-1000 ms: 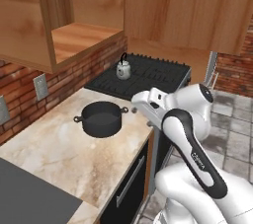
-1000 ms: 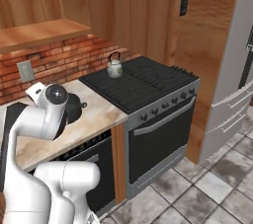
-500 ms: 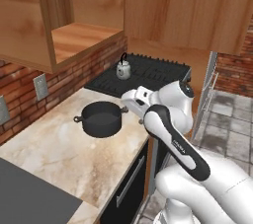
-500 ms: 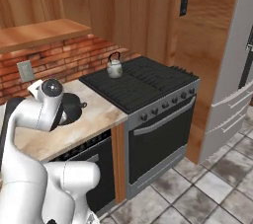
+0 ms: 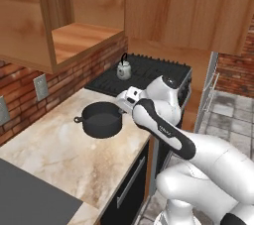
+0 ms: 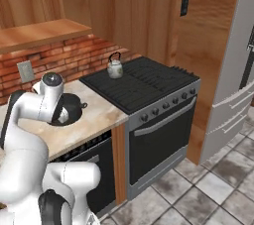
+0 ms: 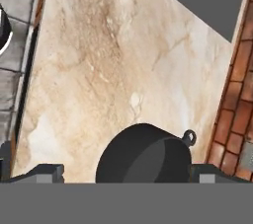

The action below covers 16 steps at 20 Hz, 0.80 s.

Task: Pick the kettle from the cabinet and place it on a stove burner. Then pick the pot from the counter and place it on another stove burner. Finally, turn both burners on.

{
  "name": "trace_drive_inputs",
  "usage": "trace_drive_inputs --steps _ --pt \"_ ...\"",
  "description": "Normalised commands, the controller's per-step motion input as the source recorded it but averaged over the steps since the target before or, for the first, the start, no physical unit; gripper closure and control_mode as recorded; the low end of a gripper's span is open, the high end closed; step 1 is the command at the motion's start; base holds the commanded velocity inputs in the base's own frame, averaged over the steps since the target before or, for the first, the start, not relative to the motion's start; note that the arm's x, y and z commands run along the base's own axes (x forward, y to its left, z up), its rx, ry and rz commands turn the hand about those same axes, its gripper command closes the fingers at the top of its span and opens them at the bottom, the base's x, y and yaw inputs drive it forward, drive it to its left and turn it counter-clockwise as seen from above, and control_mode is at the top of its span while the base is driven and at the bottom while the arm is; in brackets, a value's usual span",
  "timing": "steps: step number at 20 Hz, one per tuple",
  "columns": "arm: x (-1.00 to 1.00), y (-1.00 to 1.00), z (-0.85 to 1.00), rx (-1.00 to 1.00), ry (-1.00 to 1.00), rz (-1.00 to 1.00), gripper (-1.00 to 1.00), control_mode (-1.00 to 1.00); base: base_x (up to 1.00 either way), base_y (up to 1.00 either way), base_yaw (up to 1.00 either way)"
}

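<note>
Pot (image 7: pixel 143 154) cut off; tool (image 7: pixel 127 172) tips barely visible.

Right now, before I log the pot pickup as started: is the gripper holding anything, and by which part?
Nothing is held. The gripper is open above the pot, fingertips apart on either side of it.

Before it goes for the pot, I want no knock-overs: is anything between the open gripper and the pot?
Nothing visible. The gripper hangs open above the pot on the counter, with its fingertips either side. The kettle sits apart, on the stove.
</note>
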Motion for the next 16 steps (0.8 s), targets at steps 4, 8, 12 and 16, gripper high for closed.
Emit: trace_drive_inputs --steps 4,8,12,16 --pt "0.25 0.00 -0.27 -0.05 0.12 -0.03 -1.00 -1.00 0.00 0.00 0.00" --pt "0.29 0.01 -0.20 -0.04 0.08 -0.04 -1.00 -1.00 0.00 0.00 0.00" --pt "0.33 0.01 -0.15 -0.06 0.02 -0.03 -1.00 -1.00 0.00 0.00 0.00" --pt "0.39 0.07 -0.17 -0.07 0.04 -0.02 -1.00 -1.00 0.00 0.00 0.00"
